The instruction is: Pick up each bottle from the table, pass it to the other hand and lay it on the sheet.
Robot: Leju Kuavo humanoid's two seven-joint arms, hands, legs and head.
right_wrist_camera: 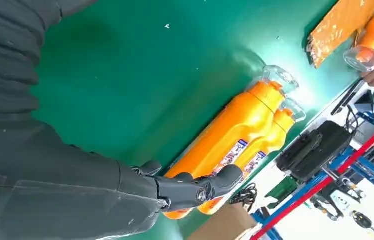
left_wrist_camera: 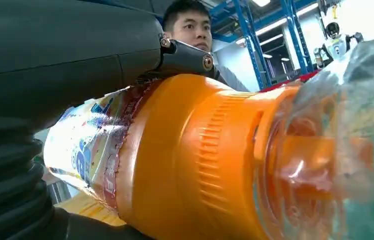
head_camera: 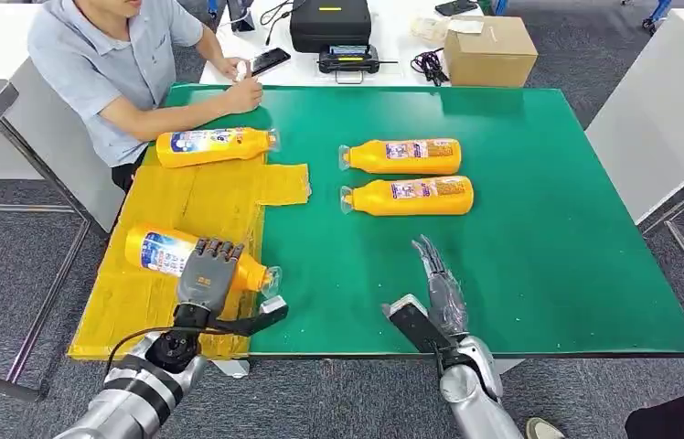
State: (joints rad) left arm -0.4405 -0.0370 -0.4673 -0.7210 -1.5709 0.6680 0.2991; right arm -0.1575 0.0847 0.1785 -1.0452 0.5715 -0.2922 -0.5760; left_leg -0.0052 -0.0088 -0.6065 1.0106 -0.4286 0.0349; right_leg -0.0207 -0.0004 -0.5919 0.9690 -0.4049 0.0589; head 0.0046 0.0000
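Left hand grips a bottle above the yellow sheet, at its near end. Right hand, fingers spread and holding nothing, hovers over the green counter right of the sheet, near two bottles

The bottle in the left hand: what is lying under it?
Under the bottle held by the left hand lies the yellow sheet; its capped end juts over the green table. The hand covers its middle, and the bottle is held above the sheet.
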